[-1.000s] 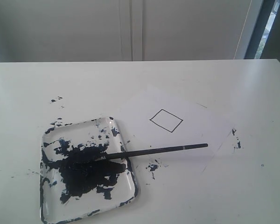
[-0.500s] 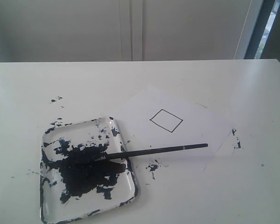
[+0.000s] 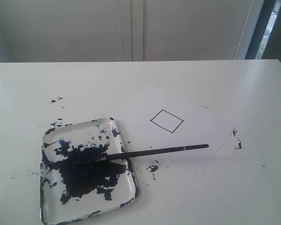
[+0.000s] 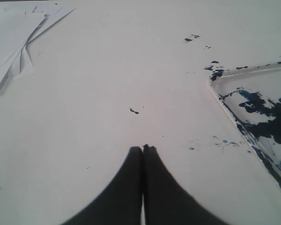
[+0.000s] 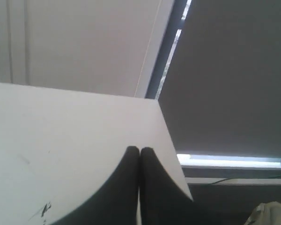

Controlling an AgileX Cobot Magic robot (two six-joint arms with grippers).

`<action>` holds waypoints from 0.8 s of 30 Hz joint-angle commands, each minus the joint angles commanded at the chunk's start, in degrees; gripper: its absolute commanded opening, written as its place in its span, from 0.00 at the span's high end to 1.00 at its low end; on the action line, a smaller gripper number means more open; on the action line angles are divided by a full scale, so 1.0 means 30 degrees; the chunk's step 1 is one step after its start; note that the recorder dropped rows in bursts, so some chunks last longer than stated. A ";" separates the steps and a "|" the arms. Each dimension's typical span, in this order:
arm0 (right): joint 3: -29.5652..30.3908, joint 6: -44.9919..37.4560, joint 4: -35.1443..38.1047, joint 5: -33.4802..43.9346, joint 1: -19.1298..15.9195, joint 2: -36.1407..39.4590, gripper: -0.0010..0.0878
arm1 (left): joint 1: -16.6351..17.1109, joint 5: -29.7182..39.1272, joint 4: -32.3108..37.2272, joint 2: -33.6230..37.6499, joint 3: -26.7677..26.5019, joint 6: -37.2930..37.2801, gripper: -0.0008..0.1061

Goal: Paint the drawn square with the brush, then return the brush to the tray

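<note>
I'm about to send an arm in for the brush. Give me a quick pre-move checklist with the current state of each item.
1. Brush free to grasp: ok. The brush lies unheld, tip in the tray, handle over the paper.
2. Tip loaded with paint: cannot tell; it rests in the dark blotch.
3. Drawn square uncovered: ok, still blank.
4. Left pincer open for grasping: not ok, shut and empty.
5. Right pincer open: not ok, shut and empty.

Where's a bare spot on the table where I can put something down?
The wide back strip of the table, behind the paper and tray, is bare. So is the near right corner, past the paper. It's crowded at front left: tray, brush and paint splatters.
</note>
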 joint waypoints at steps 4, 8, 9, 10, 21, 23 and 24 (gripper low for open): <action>-0.0671 0.0000 0.0000 -0.0442 -0.0773 0.0000 0.99 | 0.0000 0.0000 0.0000 0.0000 0.0000 0.0000 0.99; -0.0858 0.0037 0.0000 -0.0691 -0.1189 0.0000 0.99 | 0.0000 0.0000 0.0000 0.0000 0.0000 0.0000 0.99; -0.0857 0.0037 0.0000 -0.0742 -0.1226 0.0000 0.99 | 0.0000 0.0000 0.0000 0.0000 0.0000 0.0000 0.99; -0.0857 0.0037 0.0029 -0.0833 -0.1296 0.0000 0.99 | 0.0000 0.0000 0.0000 0.0000 0.0000 0.0000 0.99; -0.0857 0.6019 0.5323 0.0679 -0.1333 0.0000 0.99 | 0.0000 0.0000 0.0000 0.0000 0.0000 0.0000 0.99; -0.0857 0.6624 0.5551 0.2145 -0.1333 0.0030 0.99 | 0.0000 0.0000 0.0000 0.0000 0.0000 0.0000 0.99; -0.0857 0.6766 0.5751 0.2775 -0.1333 0.0030 0.99 | 0.0000 0.0000 0.0000 0.0000 0.0000 0.0000 0.99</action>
